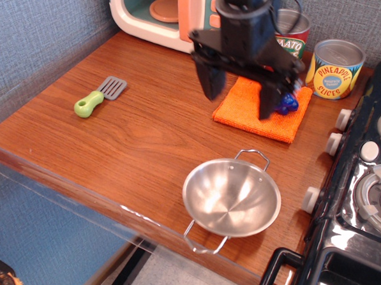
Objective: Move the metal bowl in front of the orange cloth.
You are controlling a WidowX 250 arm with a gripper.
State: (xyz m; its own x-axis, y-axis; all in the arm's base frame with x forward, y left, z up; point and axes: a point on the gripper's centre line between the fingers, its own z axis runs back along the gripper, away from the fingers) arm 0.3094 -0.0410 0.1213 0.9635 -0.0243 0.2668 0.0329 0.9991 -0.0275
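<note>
Black and wide apart, the two fingers of the hand (241, 93) are hanging in the air with nothing between them, above the near-left part of the orange cloth (261, 111). One finger (212, 80) is pointing down just left of the cloth's left edge, while the other is crossing in front of the cloth's middle. A small blue object (286, 103) is sitting on the cloth just right of that second finger; what it is cannot be told.

Resting upright on the wooden table (133, 133) is the metal bowl (231, 197), close to the table's front edge and toward the viewer from the cloth, with a strip of bare wood showing between the two. It is sitting empty, one wire loop handle pointing back toward the cloth and the other reaching over the front edge.

Behind the cloth, two tin cans are standing: a pineapple can (337, 68) with a yellow label and a red-labelled can (292, 34) partly hidden by the arm. A toy microwave (165, 13) in teal and orange is occupying the back of the table. Well to the left, a green-handled spatula (98, 97) is lying flat. A black stove (360, 196) is standing against the right side.
</note>
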